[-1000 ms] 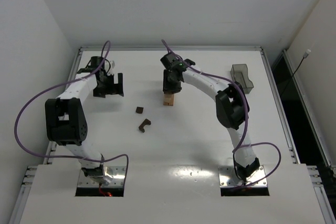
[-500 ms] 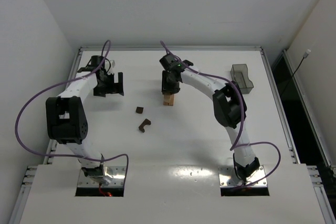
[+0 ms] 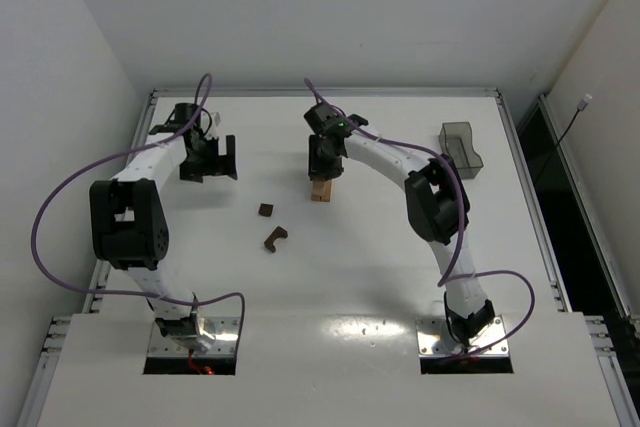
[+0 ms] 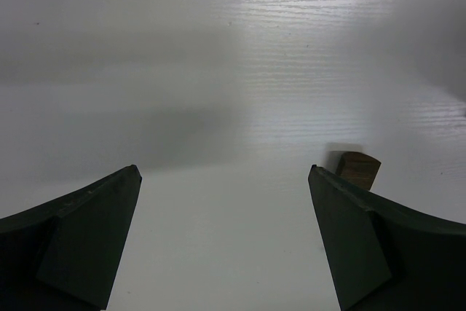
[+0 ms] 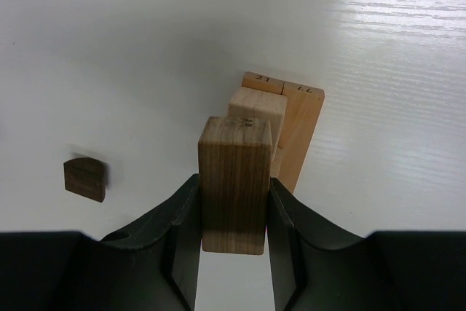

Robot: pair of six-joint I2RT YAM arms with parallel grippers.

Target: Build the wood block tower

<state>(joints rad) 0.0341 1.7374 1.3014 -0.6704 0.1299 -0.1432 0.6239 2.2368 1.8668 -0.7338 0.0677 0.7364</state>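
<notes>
My right gripper (image 3: 322, 161) (image 5: 233, 183) is shut on a medium-brown upright wood block (image 5: 234, 180). It holds the block just above and in front of a small stack: a pale cube (image 5: 256, 107) on a tan flat bar (image 5: 300, 132) (image 3: 320, 191). To the left, a dark cube (image 3: 265, 210) (image 5: 84, 178) and a dark notched piece (image 3: 275, 238) lie loose on the table. At the far left my left gripper (image 3: 208, 161) (image 4: 224, 172) stands open and empty over bare table. A dark block (image 4: 358, 169) peeks out behind its right finger.
A dark translucent bin (image 3: 462, 147) stands at the far right of the white table (image 3: 380, 247). Raised rails edge the table, and white walls close in on both sides. Purple cables loop off both arms.
My right gripper has edged slightly to the left with the brown block still in it. The left arm has shifted only a little, its gripper still open.
</notes>
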